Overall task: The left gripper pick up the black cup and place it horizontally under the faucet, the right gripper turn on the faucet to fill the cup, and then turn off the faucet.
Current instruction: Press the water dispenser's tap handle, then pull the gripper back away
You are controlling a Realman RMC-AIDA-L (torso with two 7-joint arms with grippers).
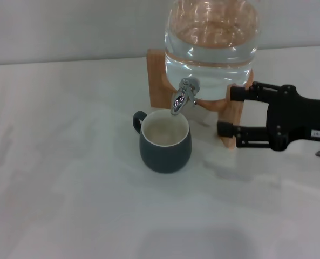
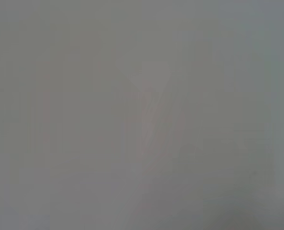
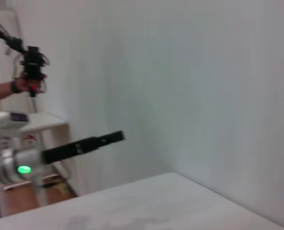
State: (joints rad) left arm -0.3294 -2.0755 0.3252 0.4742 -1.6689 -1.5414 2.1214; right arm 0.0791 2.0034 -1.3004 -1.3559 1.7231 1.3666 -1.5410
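Black cup [image 1: 165,144] upright under faucet [image 1: 182,96]; right gripper [image 1: 229,112] fingers spread beside jar stand; left gripper [image 3: 114,137] off tabletop [image 1: 68,183], fingers partly open.

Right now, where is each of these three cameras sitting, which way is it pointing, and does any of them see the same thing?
Head view: from the robot's head, looking down at the white table, the black cup under the faucet of the glass water jar; the right gripper shows, open.
Left wrist view: on the left arm, facing a blank grey surface; no body shows.
Right wrist view: on the right arm, facing across the table toward a wall; the left gripper shows far off.
Shared: head and right wrist views both show the table.
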